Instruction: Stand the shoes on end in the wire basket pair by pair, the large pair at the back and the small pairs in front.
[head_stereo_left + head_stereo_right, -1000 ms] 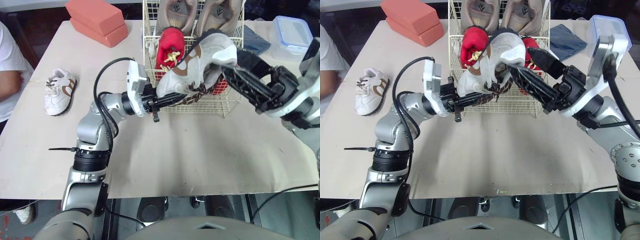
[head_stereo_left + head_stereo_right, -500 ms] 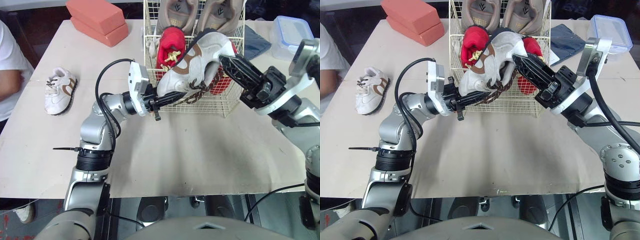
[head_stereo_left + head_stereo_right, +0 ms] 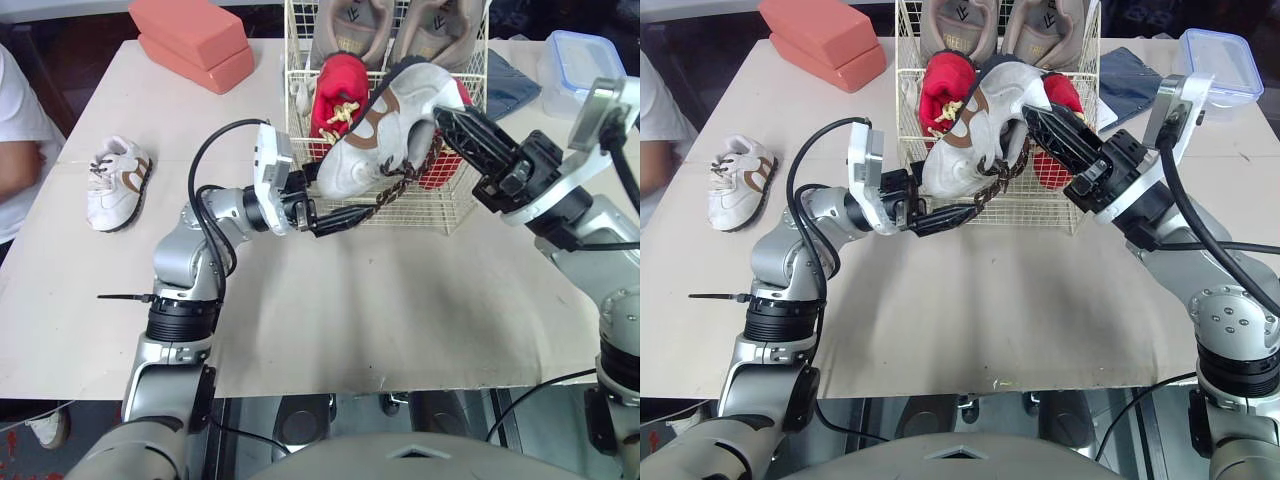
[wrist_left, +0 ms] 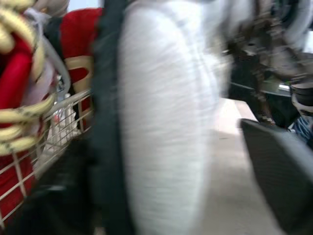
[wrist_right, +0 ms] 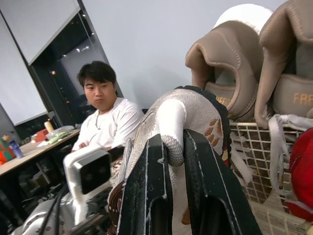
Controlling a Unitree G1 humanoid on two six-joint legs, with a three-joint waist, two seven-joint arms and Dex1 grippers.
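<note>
A small white-and-brown shoe (image 3: pixel 385 135) hangs tilted over the front wall of the white wire basket (image 3: pixel 405 214). My right gripper (image 3: pixel 441 108) is shut on its heel collar, a finger (image 5: pixel 149 196) on each side. My left gripper (image 3: pixel 335 205) stands open just under the shoe's toe, with the white toe (image 4: pixel 166 122) between its spread fingers (image 4: pixel 279 171) but not clamped. In the basket, a large tan pair (image 3: pixel 352 28) stands on end at the back and a red pair (image 3: pixel 340 95) in front. The matching white-and-brown shoe (image 3: pixel 118 180) lies on the table at the left.
Two pink blocks (image 3: pixel 190 40) lie stacked at the table's back left. A lidded plastic box (image 3: pixel 575 62) and a blue cloth (image 3: pixel 510 80) sit to the right of the basket. A person in a white shirt (image 5: pixel 105 112) sits at the table's left edge.
My right gripper has shut on the shoe's heel. My left gripper has opened and let go of the toe. The shoe still hangs in about the same place.
</note>
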